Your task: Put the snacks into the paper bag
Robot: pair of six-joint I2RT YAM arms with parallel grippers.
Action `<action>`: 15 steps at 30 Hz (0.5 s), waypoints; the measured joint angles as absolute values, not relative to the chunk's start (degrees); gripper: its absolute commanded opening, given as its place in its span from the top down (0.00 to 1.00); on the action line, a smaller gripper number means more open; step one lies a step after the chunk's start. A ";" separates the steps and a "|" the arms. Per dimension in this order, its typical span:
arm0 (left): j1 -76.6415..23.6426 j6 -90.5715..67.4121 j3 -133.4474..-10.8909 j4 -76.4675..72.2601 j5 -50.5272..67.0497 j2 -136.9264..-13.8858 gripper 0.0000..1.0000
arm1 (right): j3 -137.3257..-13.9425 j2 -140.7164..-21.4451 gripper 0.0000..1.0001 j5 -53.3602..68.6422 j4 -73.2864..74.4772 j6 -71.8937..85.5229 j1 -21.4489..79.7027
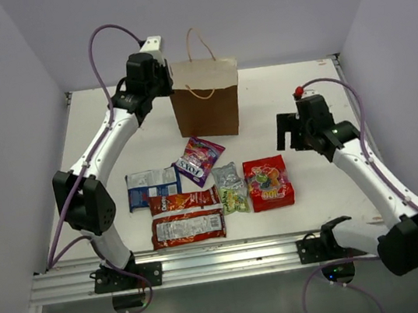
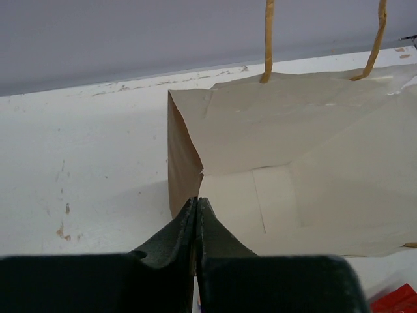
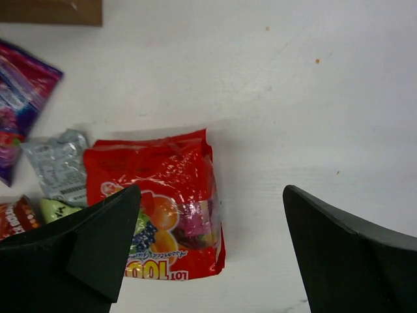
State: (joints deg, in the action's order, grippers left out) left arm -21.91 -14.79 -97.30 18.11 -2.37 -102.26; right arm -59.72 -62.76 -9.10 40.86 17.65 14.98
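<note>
The brown paper bag [image 1: 206, 102] stands upright at the back middle, its back cord handle up, the front one folded down. My left gripper [image 1: 164, 79] is at its top left corner. In the left wrist view the gripper [image 2: 197, 202] is shut, its tips pressed on the bag's [image 2: 293, 143] corner fold. All the snacks lie on the table in front of the bag: blue-white [image 1: 153, 187], purple [image 1: 200, 158], two long red-orange [image 1: 184, 200] [image 1: 188, 227], silver-grey [image 1: 226, 175], yellow-green [image 1: 235, 197] and square red [image 1: 268, 182]. My right gripper [image 1: 293, 132] is open above the square red packet's [image 3: 163, 195] right edge, holding nothing.
White walls close in the table at the back and both sides. A metal rail [image 1: 209, 263] runs along the near edge. Bare table [image 1: 301, 87] lies to the right of the bag and the red packet.
</note>
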 measured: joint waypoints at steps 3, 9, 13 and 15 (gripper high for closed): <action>-21.91 -14.37 -97.32 17.98 -2.37 -102.56 1.00 | -56.60 -67.53 0.05 -8.49 40.73 18.55 14.98; -21.91 -13.93 -97.41 18.02 -2.37 -102.56 1.00 | -52.99 -73.93 0.07 -5.39 40.60 19.97 14.98; -21.91 -13.89 -97.41 18.02 -2.37 -102.59 1.00 | -51.77 -77.45 0.13 -2.07 39.16 20.34 15.00; -21.91 -13.89 -97.43 17.98 -2.35 -102.65 1.00 | -51.27 -78.98 0.20 -0.30 38.33 20.34 15.00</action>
